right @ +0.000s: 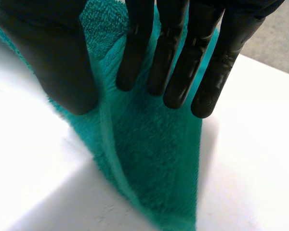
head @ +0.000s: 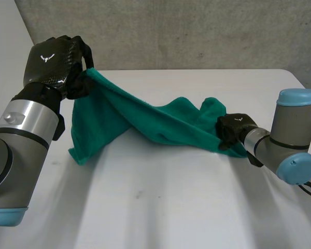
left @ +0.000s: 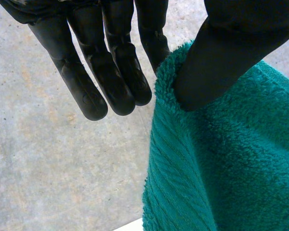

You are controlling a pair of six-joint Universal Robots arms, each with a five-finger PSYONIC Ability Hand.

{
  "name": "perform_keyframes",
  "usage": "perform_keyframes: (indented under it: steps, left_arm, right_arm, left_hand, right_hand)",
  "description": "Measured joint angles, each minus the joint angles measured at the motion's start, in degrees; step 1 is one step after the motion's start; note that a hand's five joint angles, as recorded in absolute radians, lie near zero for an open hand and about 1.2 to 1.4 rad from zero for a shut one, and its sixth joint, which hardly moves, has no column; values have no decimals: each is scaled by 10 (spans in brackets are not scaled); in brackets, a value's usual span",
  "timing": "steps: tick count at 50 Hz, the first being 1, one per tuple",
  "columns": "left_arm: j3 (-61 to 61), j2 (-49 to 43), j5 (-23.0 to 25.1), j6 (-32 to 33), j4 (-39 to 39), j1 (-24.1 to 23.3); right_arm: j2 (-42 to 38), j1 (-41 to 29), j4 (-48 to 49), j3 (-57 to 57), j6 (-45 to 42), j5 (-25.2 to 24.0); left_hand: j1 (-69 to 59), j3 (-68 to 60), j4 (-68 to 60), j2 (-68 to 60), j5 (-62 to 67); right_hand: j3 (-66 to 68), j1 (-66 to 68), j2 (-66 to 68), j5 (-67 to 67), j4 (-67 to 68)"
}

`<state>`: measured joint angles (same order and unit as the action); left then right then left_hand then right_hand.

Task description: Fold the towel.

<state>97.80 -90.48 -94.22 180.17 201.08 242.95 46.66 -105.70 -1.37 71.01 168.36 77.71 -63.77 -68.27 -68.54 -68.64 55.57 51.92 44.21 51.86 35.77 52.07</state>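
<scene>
- A teal towel stretches in a twisted, sagging band across the middle of the head view. It runs from the upper left down to the centre right, and one loose corner droops onto the white table at centre left.
- The left hand is raised at the upper left and holds one towel corner in the air. In its wrist view, the left hand has its thumb pressing the towel edge against the nearest finger, while the other fingers are straight and free.
- The right hand sits low at the centre right, just above the table. In its wrist view, the right hand has straight fingers on one side of the towel and the thumb on the other, which appears to be a pinch on the edge.
- Judgement: this is the spread-out step, before any fold is made.
- The next move calls for untwisting the towel and pulling it taut. Both corners then need lowering evenly so it lies flat.
</scene>
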Motion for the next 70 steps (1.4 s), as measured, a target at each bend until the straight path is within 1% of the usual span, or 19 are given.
perform_keyframes:
  steps: [6,15,19,21,24,31,34,38,41,42,44,45,48,51,54,58,62,65,70]
  left_arm:
    - [1,-4,0,0,0,3]
    - [-3,-6,0,0,1,8]
    - [-6,-6,-1,0,1,9]
    - [-8,-6,-1,0,1,10]
    - [-9,-6,-1,0,0,10]
    - [-8,-5,-1,-1,-1,10]
    - [-5,-4,-2,-1,-3,11]
    - [-2,1,-1,-1,-21,18]
    - [1,8,0,0,-51,27]
    - [1,8,0,0,-51,27]
    - [1,12,1,0,-76,34]
    - [2,13,2,1,-99,38]
    - [2,14,4,2,-128,43]
    - [2,14,5,3,-142,45]
    - [3,11,8,5,-177,50]
    - [5,-2,9,11,-195,56]
    - [4,-37,9,29,-204,59]
    - [-13,-105,8,70,-202,60]
    - [-73,-201,6,126,-192,59]
  right_arm:
    - [0,-2,-30,1,4,-12]
    - [-3,-3,-46,1,24,-30]
    - [-4,-2,-38,0,51,-35]
    - [-5,-1,-29,0,66,-36]
    - [-5,0,-17,-1,77,-36]
    - [2,6,9,2,86,-30]
    - [37,11,25,7,83,-23]
    - [122,21,25,12,70,-18]
    - [214,30,-12,11,28,-20]
    - [214,30,-12,11,28,-20]
    - [266,34,-51,10,-28,-19]
    - [311,36,-92,11,-98,-16]
    - [356,36,-142,14,-189,-6]
    - [374,36,-165,15,-231,1]
    - [402,32,-221,23,-311,34]
    - [395,24,-252,37,-350,58]
    - [356,12,-269,49,-384,74]
    - [262,-2,-271,45,-421,99]
    - [159,-16,-249,-21,-429,127]
  left_hand:
    - [0,0,0,0,0]
    - [0,0,0,0,0]
    - [0,0,0,0,0]
    - [0,0,0,0,0]
    - [0,0,0,0,0]
    - [0,0,0,0,0]
    - [0,0,0,0,0]
    - [0,0,0,0,0]
    - [0,0,0,0,0]
    - [0,0,0,0,0]
    - [0,0,0,0,0]
    - [0,0,0,0,0]
    - [0,0,0,0,0]
    - [0,0,0,0,0]
    - [0,0,0,0,0]
    - [0,0,0,0,0]
    - [0,0,0,0,0]
    - [0,0,0,0,0]
    - [0,0,0,0,0]
  right_hand:
    - [-88,-65,-84,-25,-90]
    - [-110,-85,-103,-46,-114]
    - [-45,-32,-45,8,-46]
    - [69,64,72,116,68]
    - [141,119,144,192,144]
    - [156,121,156,205,160]
    - [156,121,156,205,160]
    - [156,121,156,205,160]
    - [156,121,156,205,160]
    - [156,121,156,205,160]
    - [156,121,156,206,160]
    - [156,121,156,207,160]
    - [156,121,156,208,160]
    - [156,121,156,208,160]
    - [156,121,156,208,161]
    - [156,121,156,208,161]
    - [156,121,156,208,161]
    - [156,121,156,208,161]
    - [156,121,156,208,161]
